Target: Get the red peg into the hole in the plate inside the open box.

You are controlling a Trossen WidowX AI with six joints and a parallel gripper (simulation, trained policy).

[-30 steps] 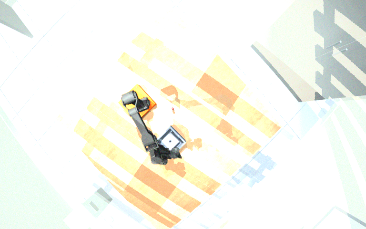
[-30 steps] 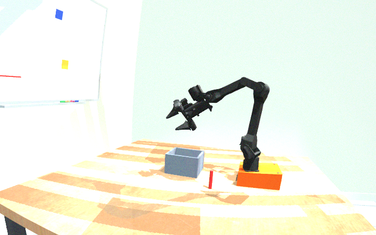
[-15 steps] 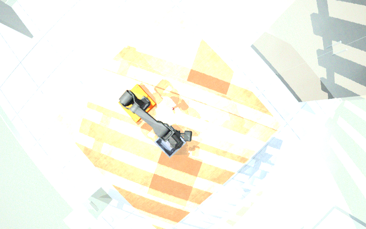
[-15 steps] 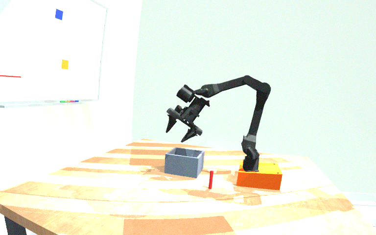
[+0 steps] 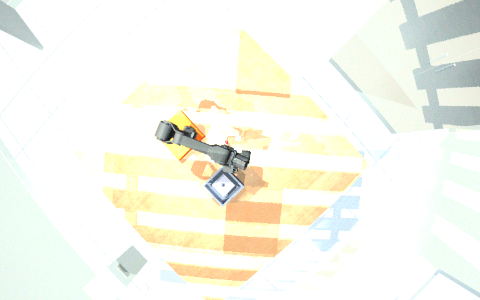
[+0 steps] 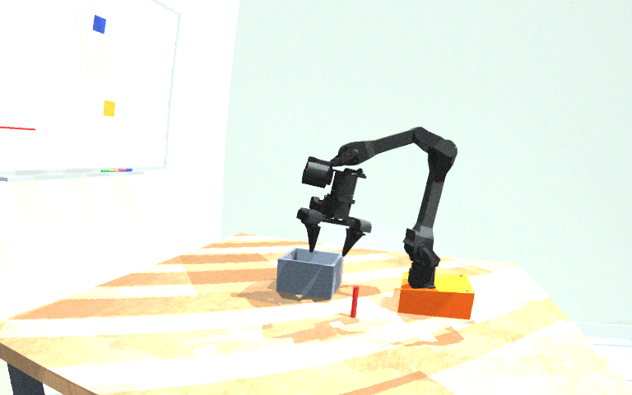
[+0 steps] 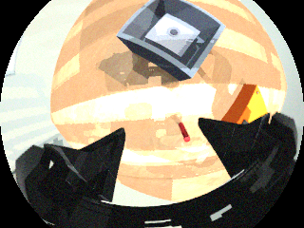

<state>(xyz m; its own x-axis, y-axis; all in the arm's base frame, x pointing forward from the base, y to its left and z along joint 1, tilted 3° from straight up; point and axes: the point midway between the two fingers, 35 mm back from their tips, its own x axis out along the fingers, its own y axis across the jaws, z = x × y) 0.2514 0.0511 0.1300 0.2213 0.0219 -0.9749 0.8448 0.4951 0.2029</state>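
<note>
Exterior view: the red peg (image 5: 226,142) (image 6: 355,301) (image 7: 184,132) stands upright on the tabletop (image 5: 254,219) (image 6: 223,368) (image 7: 85,90), ungripped.
Beyond the peg sits the open blue-grey box (image 5: 209,192) (image 6: 304,279) (image 7: 154,61), apart from it; the top and wrist views show a plate (image 5: 228,189) (image 7: 163,34) with a hole at its bottom. The black gripper (image 6: 327,253) (image 7: 162,126) hangs above the tabletop, fingers wide apart with nothing between them. The arm (image 5: 198,145) (image 6: 396,141) rises from an orange block (image 5: 180,155) (image 6: 435,304) (image 7: 239,104).

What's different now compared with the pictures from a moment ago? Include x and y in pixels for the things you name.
The black robot gripper (image 6: 327,253) (image 7: 162,126) has swung from over the blue-grey open box (image 6: 304,279) (image 7: 154,63) toward the red peg's side, tipping to point more steeply down. It took hold of nothing and let go of nothing. The thin red peg (image 5: 226,142) (image 6: 355,301) (image 7: 184,132) still stands upright on the table; the box stayed put.
</note>
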